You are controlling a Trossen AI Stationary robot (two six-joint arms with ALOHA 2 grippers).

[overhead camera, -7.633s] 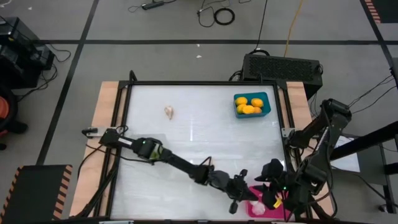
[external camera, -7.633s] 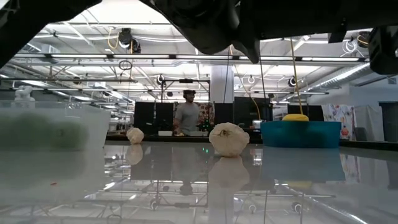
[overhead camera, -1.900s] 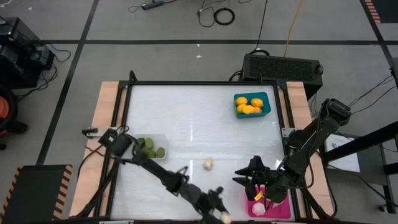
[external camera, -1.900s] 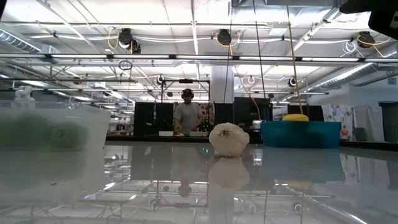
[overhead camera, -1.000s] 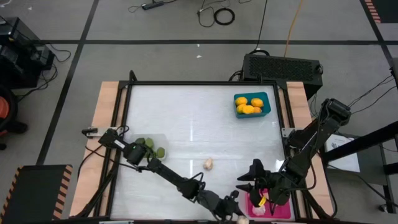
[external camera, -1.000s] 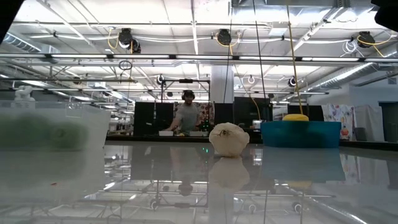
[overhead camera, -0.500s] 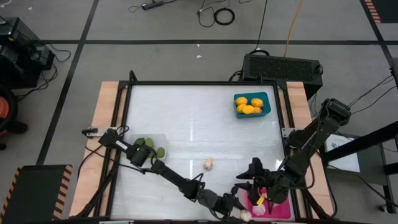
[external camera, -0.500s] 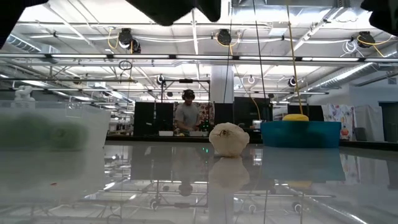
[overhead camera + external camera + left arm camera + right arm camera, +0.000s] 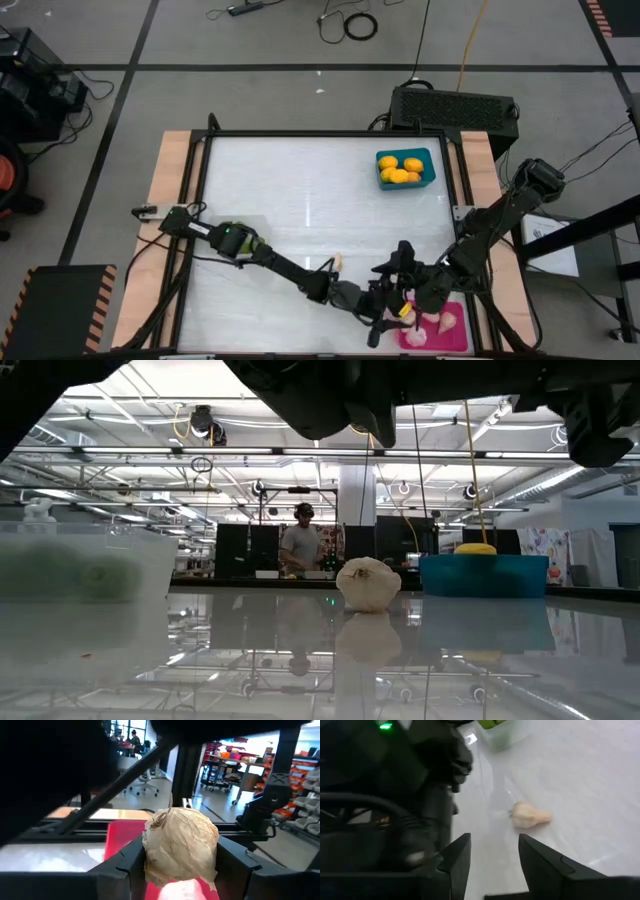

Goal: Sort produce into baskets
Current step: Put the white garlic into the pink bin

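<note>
- The left gripper [image 9: 181, 865] is clamped on a garlic bulb [image 9: 181, 845], which sits squarely between both fingers, right at the near edge of the pink basket [image 9: 440, 333]. My guess is it's held there because it's about to be dropped in.
- The pink basket already has pale lumpy pieces in it, so that looks like the garlic bin.
- The right gripper [image 9: 490, 852] has its fingers parted and nothing in them. It hangs just beside the pink basket, facing a loose garlic piece [image 9: 530, 814] on the table [image 9: 320, 190], probably lining up for it.
- The teal basket [image 9: 405, 168] holds the yellow-orange ones, well away from the pink basket.
</note>
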